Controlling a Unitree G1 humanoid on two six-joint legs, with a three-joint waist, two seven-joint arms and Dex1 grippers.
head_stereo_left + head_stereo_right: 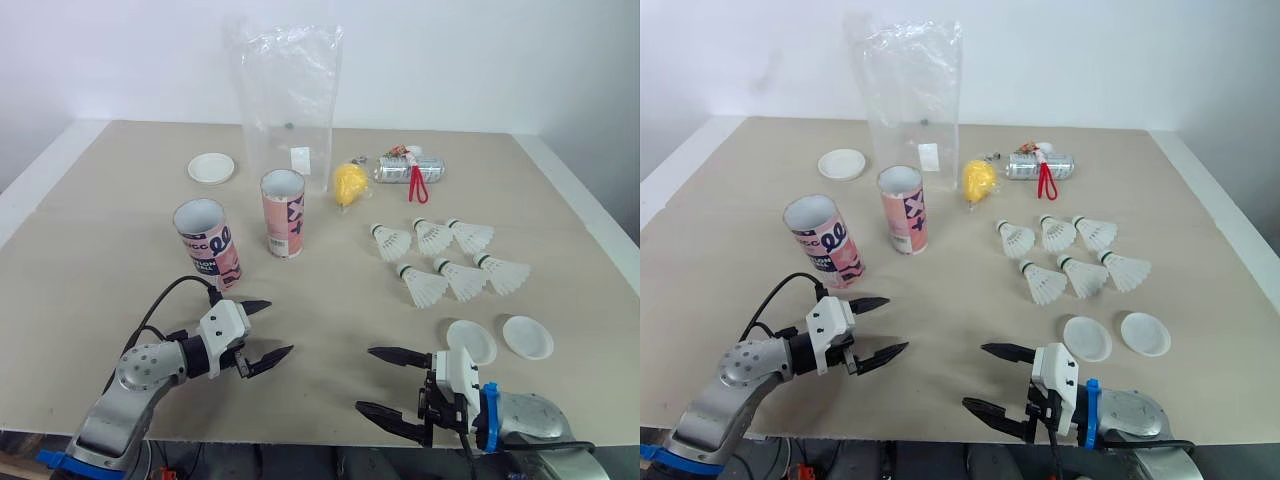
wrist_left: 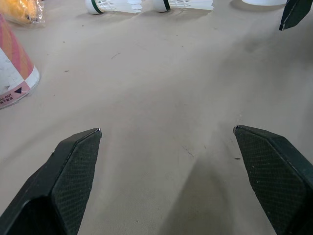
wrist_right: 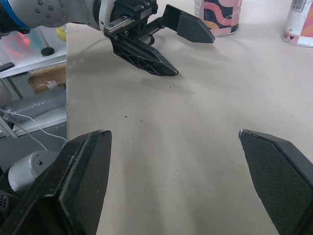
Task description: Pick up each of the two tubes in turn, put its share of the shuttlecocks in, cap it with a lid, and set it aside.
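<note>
Tubes (image 1: 207,243) (image 1: 283,212): two pink printed cardboard cylinders, upright, left of centre.
Shuttlecocks (image 1: 463,280): six, white, feathered, centre right.
Left gripper (image 1: 280,326): spread wide, empty, lower left.
Right gripper (image 1: 364,378): spread wide, empty, bottom.

Wide-open left pincer (image 1: 897,323) and right pincer (image 1: 974,375) hover over the tabletop (image 1: 730,190), well in front of the clear bag (image 1: 912,90) — left tube (image 1: 823,240) and right tube (image 1: 904,209) stand just before it, six shuttlecocks (image 1: 1065,255) and two lids (image 1: 1086,338) to its front right.
</note>
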